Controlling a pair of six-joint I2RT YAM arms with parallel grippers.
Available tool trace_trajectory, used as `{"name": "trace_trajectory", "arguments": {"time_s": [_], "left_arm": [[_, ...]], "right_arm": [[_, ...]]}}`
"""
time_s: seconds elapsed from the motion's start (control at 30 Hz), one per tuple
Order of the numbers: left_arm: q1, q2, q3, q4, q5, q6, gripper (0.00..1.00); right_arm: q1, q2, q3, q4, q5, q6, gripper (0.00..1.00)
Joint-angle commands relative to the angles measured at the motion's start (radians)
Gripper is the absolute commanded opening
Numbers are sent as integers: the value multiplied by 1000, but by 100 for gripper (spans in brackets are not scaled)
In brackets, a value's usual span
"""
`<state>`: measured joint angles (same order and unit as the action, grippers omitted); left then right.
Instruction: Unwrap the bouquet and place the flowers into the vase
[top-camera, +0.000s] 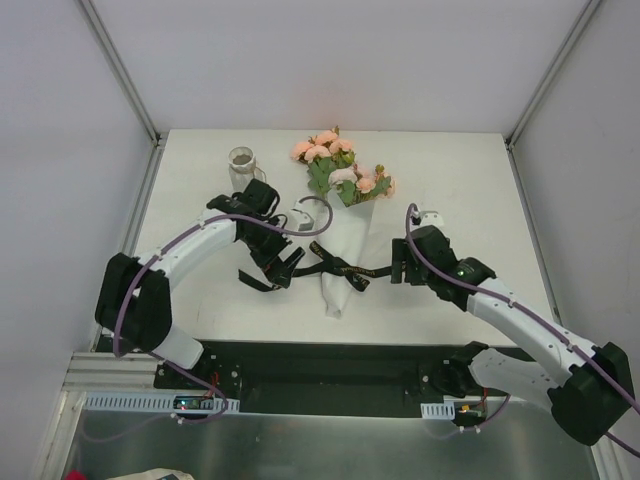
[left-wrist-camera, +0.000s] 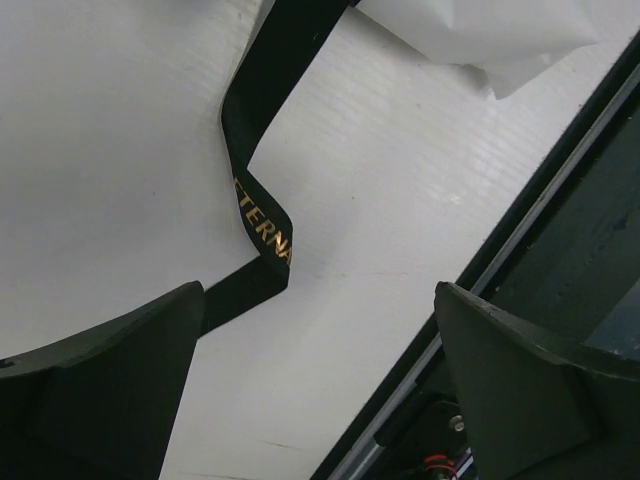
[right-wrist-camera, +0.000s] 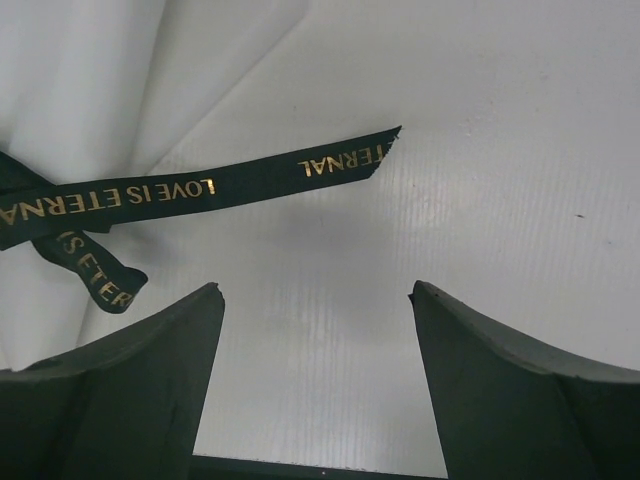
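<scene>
Left fingers (left-wrist-camera: 100, 380) and right fingers (right-wrist-camera: 520, 390) stand apart, empty; each should pinch its ribbon (right-wrist-camera: 250, 180) tail, then pull outward evenly.

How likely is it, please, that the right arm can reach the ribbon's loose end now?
Probably yes: the ribbon end lies flat on the table just ahead of its open fingers, nothing between.

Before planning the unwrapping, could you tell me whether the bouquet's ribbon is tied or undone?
Tied: the black ribbon wraps the white paper cone, knotted, its tails trailing loose on the table.
</scene>
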<state>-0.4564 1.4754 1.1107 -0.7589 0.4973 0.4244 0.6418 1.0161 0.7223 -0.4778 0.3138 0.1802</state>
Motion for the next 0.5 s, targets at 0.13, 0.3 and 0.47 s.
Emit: {"name": "trace_trajectory", "arguments": {"time_s": [0.13, 0.3, 0.47], "left_arm": [[-87, 183, 60, 145, -109, 74, 99], [-99, 258, 61, 187, -157, 97, 91], [-110, 293, 60, 196, -193, 111, 63]], "right_arm": [[75, 1, -73, 102, 142, -33, 98], [87, 18, -86, 162, 111, -85, 97], [91, 18, -107, 217, 93, -120, 94]]}}
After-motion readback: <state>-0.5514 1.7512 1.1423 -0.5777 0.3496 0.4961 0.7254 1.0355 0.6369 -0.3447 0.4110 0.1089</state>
